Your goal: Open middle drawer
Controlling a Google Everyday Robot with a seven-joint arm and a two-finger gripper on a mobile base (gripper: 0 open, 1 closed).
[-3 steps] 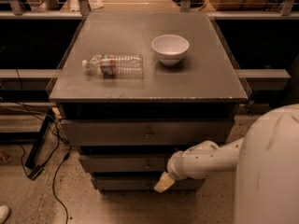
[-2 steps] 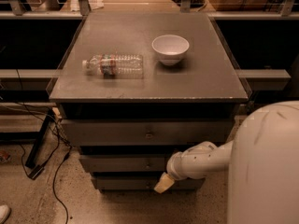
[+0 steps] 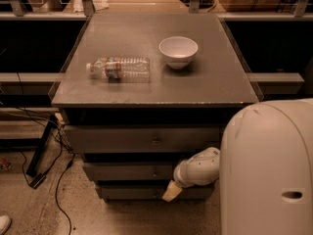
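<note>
Nearest the camera, the robot body (image 3: 266, 170) fills the lower right, and the arm (image 3: 200, 168) reaches leftward from it across the cabinet front. The tool (image 3: 171, 192) is at the end of the arm, low down, in front of the bottom drawer (image 3: 127, 193). It lies just below and slightly right of the knob (image 3: 154, 171) on the middle drawer (image 3: 117, 172). I cannot tell how far the tool is open, and I see nothing held in it. The middle drawer sits between the bottom drawer and the wider top drawer (image 3: 112, 139), and I judge it to be shut. The step in hand is the approach to the knob. To do it well, I would raise the tool to knob height, centre it left to right, and seat the knob deep before closing, since a small round knob is likely to slip from a shallow grip. I would then pull straight out along the drawer's travel, level and slow. The top drawer's own knob (image 3: 155, 141) lies directly above, so I must not overshoot upward. Farther back, on the tabletop (image 3: 220, 87), a bottle (image 3: 119, 68) lies on its side, well apart from an upright bowl (image 3: 178, 50). A jerky pull could set the bottle rolling.
</note>
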